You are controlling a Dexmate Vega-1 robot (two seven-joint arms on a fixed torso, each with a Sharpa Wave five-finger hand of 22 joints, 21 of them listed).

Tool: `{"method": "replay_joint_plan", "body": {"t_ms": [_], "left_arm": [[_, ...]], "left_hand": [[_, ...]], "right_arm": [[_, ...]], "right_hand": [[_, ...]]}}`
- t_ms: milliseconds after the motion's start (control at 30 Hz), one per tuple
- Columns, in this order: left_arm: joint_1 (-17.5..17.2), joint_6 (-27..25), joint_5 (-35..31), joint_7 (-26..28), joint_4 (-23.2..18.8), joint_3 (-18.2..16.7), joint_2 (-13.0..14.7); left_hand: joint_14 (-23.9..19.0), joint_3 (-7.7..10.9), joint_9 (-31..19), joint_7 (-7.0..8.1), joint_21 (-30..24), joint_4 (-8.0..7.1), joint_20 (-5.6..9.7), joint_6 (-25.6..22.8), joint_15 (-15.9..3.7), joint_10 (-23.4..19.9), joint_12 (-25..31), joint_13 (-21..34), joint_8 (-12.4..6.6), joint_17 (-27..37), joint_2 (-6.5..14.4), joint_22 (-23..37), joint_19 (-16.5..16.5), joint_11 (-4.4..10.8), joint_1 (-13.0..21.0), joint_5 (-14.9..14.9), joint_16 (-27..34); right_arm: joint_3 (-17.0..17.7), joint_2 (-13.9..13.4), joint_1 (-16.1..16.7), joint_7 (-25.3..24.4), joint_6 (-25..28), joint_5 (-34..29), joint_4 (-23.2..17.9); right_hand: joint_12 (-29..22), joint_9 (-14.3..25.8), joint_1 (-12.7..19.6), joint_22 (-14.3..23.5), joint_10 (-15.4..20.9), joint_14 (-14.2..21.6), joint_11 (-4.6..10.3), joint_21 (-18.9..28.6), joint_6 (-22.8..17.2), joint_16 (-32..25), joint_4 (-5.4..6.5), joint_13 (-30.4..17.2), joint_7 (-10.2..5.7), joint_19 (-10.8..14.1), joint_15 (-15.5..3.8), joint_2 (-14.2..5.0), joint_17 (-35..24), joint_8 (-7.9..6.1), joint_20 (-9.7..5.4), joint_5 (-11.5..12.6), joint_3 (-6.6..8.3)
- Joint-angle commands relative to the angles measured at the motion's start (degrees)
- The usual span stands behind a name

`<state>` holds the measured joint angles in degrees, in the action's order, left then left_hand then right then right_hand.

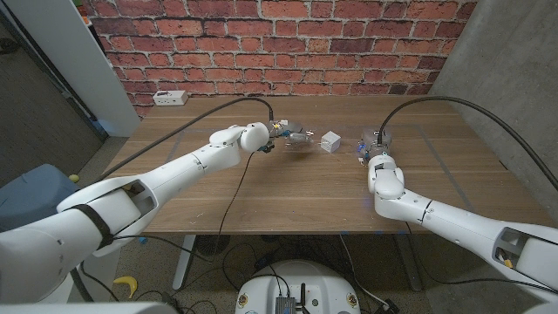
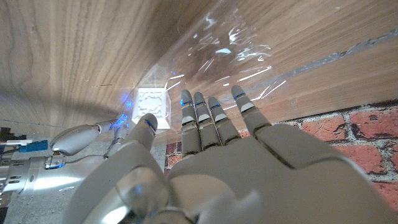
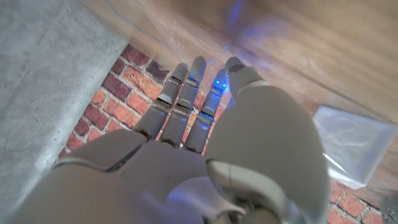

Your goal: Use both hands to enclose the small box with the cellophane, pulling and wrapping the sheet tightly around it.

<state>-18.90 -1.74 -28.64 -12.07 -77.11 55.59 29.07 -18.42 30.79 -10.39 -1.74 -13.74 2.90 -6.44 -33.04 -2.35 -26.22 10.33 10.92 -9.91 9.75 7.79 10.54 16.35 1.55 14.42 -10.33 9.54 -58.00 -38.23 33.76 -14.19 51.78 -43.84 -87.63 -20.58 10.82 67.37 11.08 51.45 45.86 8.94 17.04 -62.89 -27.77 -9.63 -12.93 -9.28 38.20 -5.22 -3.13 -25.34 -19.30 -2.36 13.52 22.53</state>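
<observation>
From my seat, my left hand (image 2: pixel 211 155) has its fingers (image 2: pixel 205 118) straight, side by side, holding nothing; the small box (image 2: pixel 152 102) sits just beyond their tips under the cellophane (image 2: pixel 249 50). My right hand (image 1: pixel 380 162) shows straight fingers (image 3: pixel 186 99) (grasp unclear).

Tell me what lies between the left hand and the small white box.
In the head view, crinkled cellophane lies between the left hand and the small white box.
</observation>
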Motion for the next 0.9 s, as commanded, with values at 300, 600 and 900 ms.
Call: {"method": "replay_joint_plan", "body": {"t_ms": [300, 600, 900], "left_arm": [[-1.4, -0.2, 0.3, -0.4, -2.3, -0.9, 1.7], [-2.2, -0.1, 0.7, -0.4, -2.8, -1.5, 2.4], [-2.6, 0.4, 1.0, -0.2, -2.9, -1.8, 2.6]], "left_hand": [[0.8, -0.22, 0.0, -0.45, 0.2, -0.51, -0.25, 0.6, -0.47, 0.5, 0.4, 0.1, -0.17, 0.0, -0.4, 0.2, 0.3, -0.19, -1.2, 0.3, 0.4], [1.4, -0.63, 0.1, -0.12, 0.4, -0.62, -0.36, 2.0, -0.58, 1.3, 0.3, 0.1, 0.07, 0.0, -1.2, 0.2, 0.2, -0.13, -1.9, 0.3, 0.3], [2.0, -0.87, 0.1, -0.04, 0.6, -0.75, -0.43, 3.5, -0.52, 2.3, 0.3, 0.1, 0.22, 0.0, -1.7, 0.2, 0.1, 0.15, -2.6, 0.3, 0.3]], "right_arm": [[1.7, 3.9, -1.0, -24.8, -17.0, -4.3, 11.7], [1.1, 3.6, -2.1, -26.2, -20.9, -7.4, 11.1], [1.0, 4.4, -2.5, -26.5, -25.1, -8.4, 10.9]], "right_hand": [[-0.2, 0.1, 1.6, 0.3, 0.9, -0.5, 0.19, 0.7, -1.1, 0.6, -0.07, -0.1, -0.14, 0.8, -8.43, -0.19, -0.3, -0.21, -0.5, -0.2, -0.36], [0.1, 0.1, 1.5, 0.3, 1.2, -1.7, 0.76, 0.7, -1.5, 2.0, 0.35, 0.0, -0.49, 0.5, -8.43, -0.31, 0.1, 0.07, -0.92, -0.3, -0.43], [0.3, 0.1, 1.4, 0.3, 1.4, -2.0, 0.81, 0.8, -1.6, 2.9, 0.53, 0.0, -0.62, 0.4, -8.48, -0.32, 0.3, 0.41, -1.24, -0.3, -0.59]]}}
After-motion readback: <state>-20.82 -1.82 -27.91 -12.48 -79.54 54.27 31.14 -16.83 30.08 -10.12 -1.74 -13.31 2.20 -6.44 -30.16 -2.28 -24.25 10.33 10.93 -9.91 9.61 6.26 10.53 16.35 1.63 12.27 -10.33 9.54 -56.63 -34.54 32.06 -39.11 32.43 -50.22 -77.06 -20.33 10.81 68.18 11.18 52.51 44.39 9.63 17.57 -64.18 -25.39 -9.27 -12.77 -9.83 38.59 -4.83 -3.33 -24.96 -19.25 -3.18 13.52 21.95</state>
